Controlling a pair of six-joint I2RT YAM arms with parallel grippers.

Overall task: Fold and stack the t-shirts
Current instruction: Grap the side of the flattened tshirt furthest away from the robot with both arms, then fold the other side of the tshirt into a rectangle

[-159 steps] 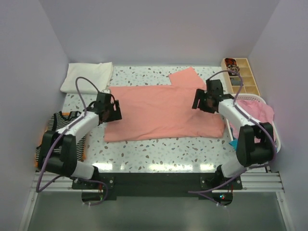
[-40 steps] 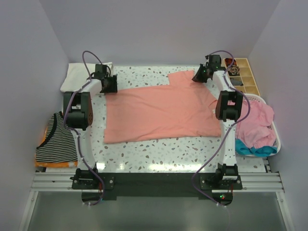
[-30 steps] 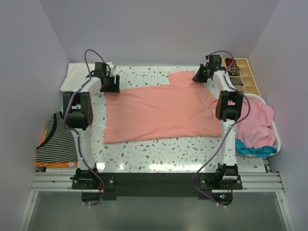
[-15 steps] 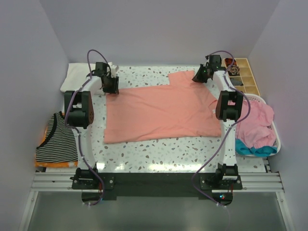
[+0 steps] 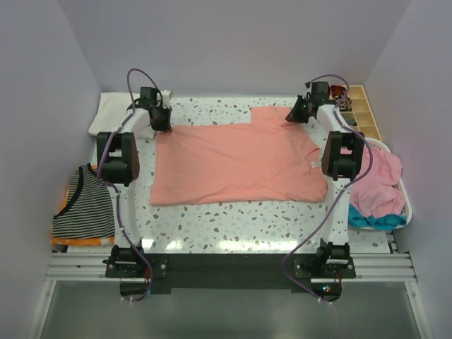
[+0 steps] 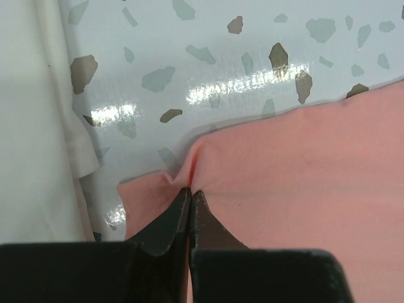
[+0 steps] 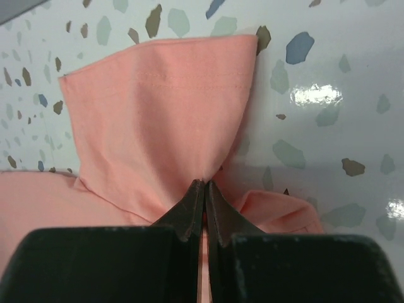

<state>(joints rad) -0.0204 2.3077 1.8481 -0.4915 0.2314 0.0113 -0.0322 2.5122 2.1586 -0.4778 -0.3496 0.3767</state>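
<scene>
A salmon-pink t-shirt (image 5: pixel 236 162) lies spread on the speckled table. My left gripper (image 5: pixel 161 121) sits at the shirt's far left corner. In the left wrist view its jaws (image 6: pixel 189 190) are shut on a small pinched fold of the pink cloth (image 6: pixel 303 177). My right gripper (image 5: pixel 296 113) is at the far right, by the sleeve. In the right wrist view it (image 7: pixel 204 184) is shut on the cloth at the base of the sleeve (image 7: pixel 158 107). Both pinches are right at the table surface.
A folded white t-shirt (image 5: pixel 116 111) lies at the back left, close beside my left gripper. A striped t-shirt (image 5: pixel 81 205) lies at the left edge. A white basket (image 5: pixel 404 201) holds pink and teal clothes at the right. A wooden compartment tray (image 5: pixel 357 113) stands at the back right.
My left gripper has closed on the shirt's far left corner. The right gripper has closed and has shifted slightly right. The shirt's far edge now lies straighter.
</scene>
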